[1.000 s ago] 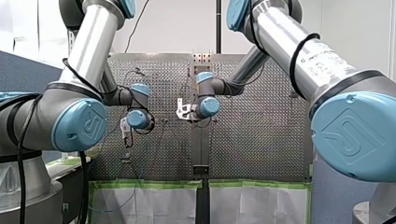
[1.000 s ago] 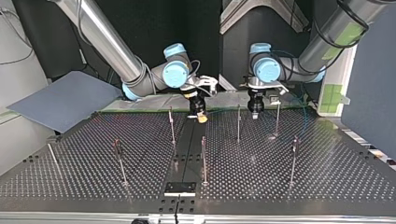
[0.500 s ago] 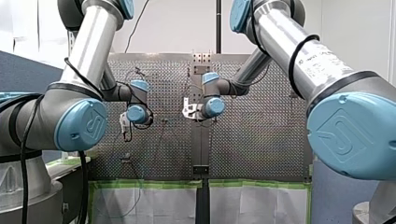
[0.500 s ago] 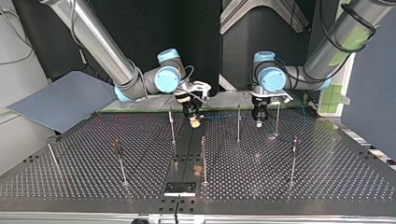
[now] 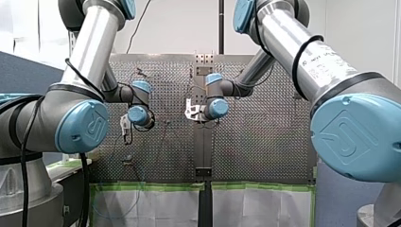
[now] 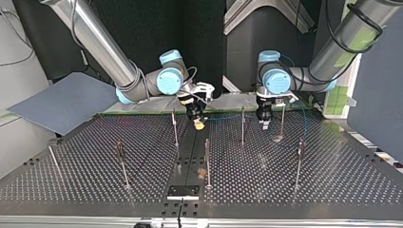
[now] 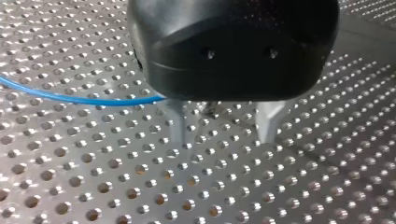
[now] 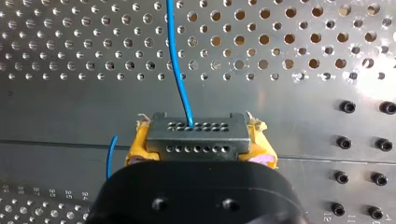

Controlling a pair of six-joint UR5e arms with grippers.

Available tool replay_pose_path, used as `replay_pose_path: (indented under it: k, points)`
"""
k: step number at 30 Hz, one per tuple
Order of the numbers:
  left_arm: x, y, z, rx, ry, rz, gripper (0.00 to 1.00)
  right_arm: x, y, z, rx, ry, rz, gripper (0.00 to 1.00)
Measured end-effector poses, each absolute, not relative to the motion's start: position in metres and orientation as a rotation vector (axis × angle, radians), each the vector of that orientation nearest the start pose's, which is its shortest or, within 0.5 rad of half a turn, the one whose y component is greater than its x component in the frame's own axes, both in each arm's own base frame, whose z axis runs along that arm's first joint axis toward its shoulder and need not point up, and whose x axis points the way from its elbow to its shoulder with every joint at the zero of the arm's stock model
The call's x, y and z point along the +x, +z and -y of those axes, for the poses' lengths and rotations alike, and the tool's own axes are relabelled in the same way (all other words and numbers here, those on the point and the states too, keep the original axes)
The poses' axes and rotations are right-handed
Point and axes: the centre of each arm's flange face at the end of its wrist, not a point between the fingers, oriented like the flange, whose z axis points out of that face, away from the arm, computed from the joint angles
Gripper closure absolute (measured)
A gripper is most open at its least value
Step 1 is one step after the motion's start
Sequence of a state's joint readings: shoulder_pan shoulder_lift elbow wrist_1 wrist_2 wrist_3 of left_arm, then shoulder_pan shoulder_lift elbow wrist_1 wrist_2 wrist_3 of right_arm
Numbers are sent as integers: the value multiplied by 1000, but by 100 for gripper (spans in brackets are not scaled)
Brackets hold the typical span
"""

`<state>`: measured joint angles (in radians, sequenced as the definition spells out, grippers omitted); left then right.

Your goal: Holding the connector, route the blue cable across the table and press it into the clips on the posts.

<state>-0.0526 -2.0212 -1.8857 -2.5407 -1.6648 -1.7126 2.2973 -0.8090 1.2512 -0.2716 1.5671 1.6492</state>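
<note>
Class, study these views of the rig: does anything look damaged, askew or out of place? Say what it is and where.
My right claw has yellow pads that look frayed. Ragged bits stick out at their tips on both sides of the connector it grips. Nothing else stands out.

Blue cable [image 8: 173,56], grey connector [image 8: 196,135], yellow pads [image 8: 139,145]

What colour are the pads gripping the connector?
Yellow pads, either side of the dark grey connector; clearest in the right wrist view.
</note>
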Motion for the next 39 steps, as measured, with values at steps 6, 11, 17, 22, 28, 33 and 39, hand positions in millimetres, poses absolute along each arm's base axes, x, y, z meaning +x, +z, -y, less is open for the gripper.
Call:
replay_pose_path:
  k: [6, 11, 17, 22, 28, 33, 39]
  points:
    - [529, 154, 157, -131, -27, -1796, 0, 584, 187, 456, -2562, -2226, -1269, 100]
    - [509, 157, 162, -123, -33, -1820, 0, 583, 186, 456, -2568, -2215, -1273, 100]
    - [489, 170, 169, -136, -101, -1769, 0, 583, 186, 455, -2573, -2203, -1275, 100]
    - [467, 180, 181, -120, -147, -1733, 0, 582, 185, 454, -2579, -2190, -1277, 100]
    - [437, 188, 192, -94, -156, -1742, 0, 580, 184, 454, -2586, -2174, -1285, 100]
    - [427, 190, 203, -70, -172, -1749, 0, 579, 184, 455, -2587, -2171, -1289, 100]
    - [422, 191, 219, -57, -208, -1726, 0, 578, 184, 457, -2578, -2173, -1301, 100]
